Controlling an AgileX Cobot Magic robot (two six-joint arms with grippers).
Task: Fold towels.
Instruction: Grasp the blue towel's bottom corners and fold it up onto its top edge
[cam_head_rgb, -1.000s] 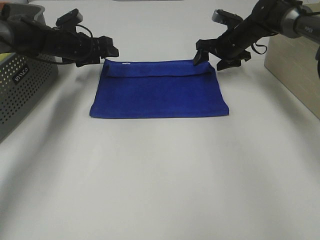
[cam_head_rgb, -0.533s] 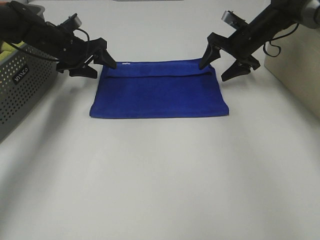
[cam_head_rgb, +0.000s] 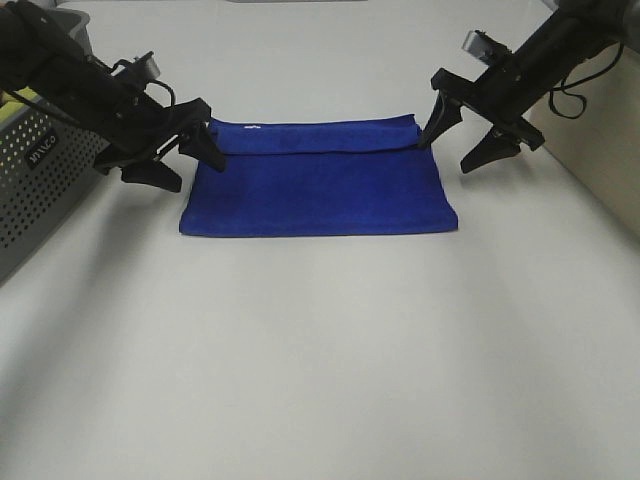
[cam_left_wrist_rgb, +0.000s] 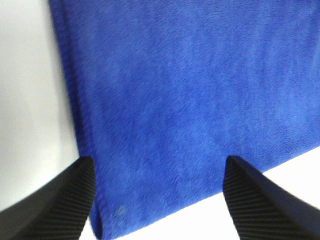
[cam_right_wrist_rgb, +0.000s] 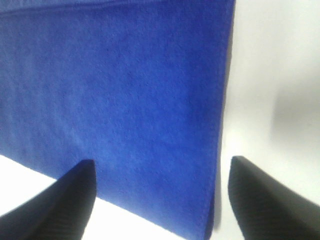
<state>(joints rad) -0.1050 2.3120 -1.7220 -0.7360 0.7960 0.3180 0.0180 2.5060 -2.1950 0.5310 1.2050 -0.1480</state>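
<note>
A blue towel (cam_head_rgb: 318, 185) lies folded flat on the white table (cam_head_rgb: 320, 350), with a folded-over band along its far edge. My left gripper (cam_head_rgb: 186, 165) is open and empty, low over the towel's far left corner. My right gripper (cam_head_rgb: 456, 148) is open and empty, by the far right corner. In the left wrist view the open gripper (cam_left_wrist_rgb: 159, 160) straddles the towel (cam_left_wrist_rgb: 190, 90) near its side edge. In the right wrist view the open gripper (cam_right_wrist_rgb: 161, 161) hangs over the towel (cam_right_wrist_rgb: 120, 85) at its other side edge.
A grey perforated basket (cam_head_rgb: 40, 175) stands at the left edge, behind the left arm. A beige box (cam_head_rgb: 600, 150) stands at the right edge, close to the right arm. White table stretches in front of the towel.
Both grippers let go of the towel's far corners and drew outward and slightly toward the front. The towel stays flat where it lay.
</note>
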